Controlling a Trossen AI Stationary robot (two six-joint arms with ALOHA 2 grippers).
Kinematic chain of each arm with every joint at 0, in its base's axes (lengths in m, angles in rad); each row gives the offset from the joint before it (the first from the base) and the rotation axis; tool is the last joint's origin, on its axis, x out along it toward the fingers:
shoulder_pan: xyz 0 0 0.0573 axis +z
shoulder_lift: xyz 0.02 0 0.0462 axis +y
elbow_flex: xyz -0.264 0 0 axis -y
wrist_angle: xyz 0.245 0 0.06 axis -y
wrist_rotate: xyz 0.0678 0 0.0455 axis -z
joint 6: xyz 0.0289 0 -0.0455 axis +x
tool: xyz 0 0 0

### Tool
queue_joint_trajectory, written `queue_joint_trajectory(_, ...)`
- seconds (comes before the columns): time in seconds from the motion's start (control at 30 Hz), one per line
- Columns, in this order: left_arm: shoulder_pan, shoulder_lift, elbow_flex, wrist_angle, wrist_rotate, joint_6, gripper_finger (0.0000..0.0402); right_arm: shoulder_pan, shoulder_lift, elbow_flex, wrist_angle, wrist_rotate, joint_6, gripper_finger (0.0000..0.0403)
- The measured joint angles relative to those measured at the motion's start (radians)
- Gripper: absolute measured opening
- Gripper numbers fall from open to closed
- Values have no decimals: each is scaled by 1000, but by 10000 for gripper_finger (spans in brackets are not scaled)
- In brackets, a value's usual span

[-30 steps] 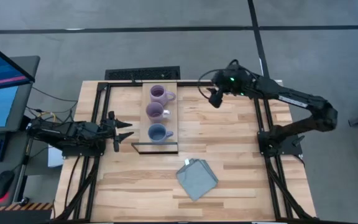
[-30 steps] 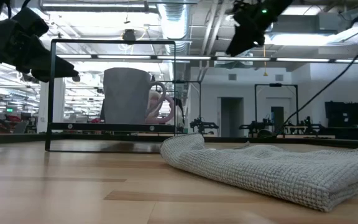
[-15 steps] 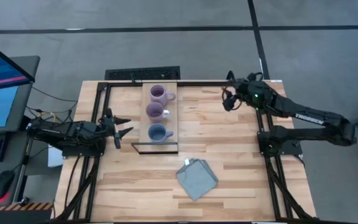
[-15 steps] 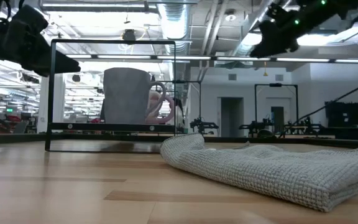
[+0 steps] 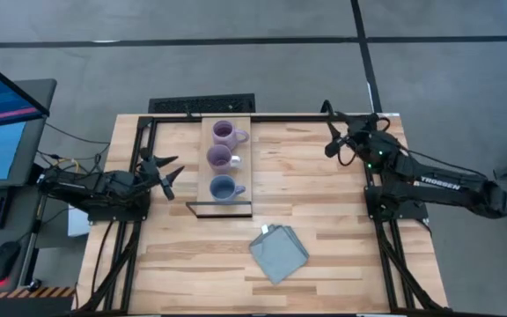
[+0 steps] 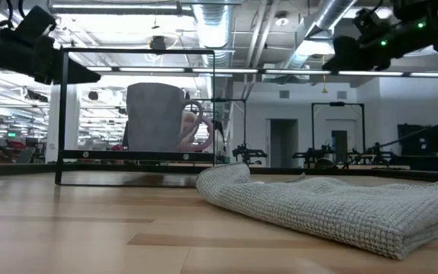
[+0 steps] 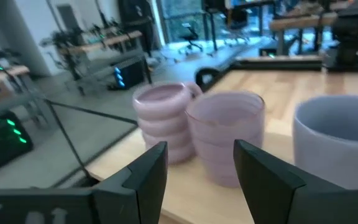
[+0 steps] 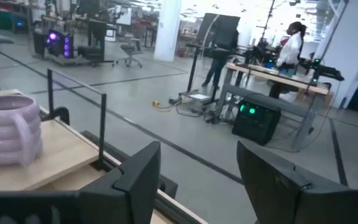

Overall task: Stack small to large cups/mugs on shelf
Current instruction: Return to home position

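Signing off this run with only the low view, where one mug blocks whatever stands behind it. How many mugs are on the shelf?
Observer: Three in a row on the shelf: the blue mug in front, then the middle purple mug, then the far purple mug.
Operator: Tools clear?
Observer: The left tool is open beside the shelf, holding nothing.
Operator: The right?
Observer: The right tool is open and empty above the table's far right side.

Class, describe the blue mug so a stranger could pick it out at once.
On the table, find the narrow shelf holding three mugs in a row. The blue mug stands at the end nearest the grey cloth; the middle mug and far mug are lilac.
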State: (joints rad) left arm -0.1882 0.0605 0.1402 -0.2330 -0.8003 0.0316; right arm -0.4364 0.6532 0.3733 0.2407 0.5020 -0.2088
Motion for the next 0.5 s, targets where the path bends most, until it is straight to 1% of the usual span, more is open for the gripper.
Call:
queue_joint_trajectory(0.1, 0, -2, 0, 51, -50, 64, 177, -17, -34, -31, 1, 1, 1, 235)
queue_joint_trajectory(0.2, 0, -5, 1, 75, -90, 106, 177, -58, -66, -59, 8, 1, 17, 235)
queue_joint_trajectory(0.33, 0, -17, 1, 75, -108, 107, 177, -117, -116, -97, 3, -9, 14, 235)
queue_joint_trajectory(0.5, 11, -36, 1, 75, -137, 119, 177, -172, -177, -161, 35, -73, 4, 235)
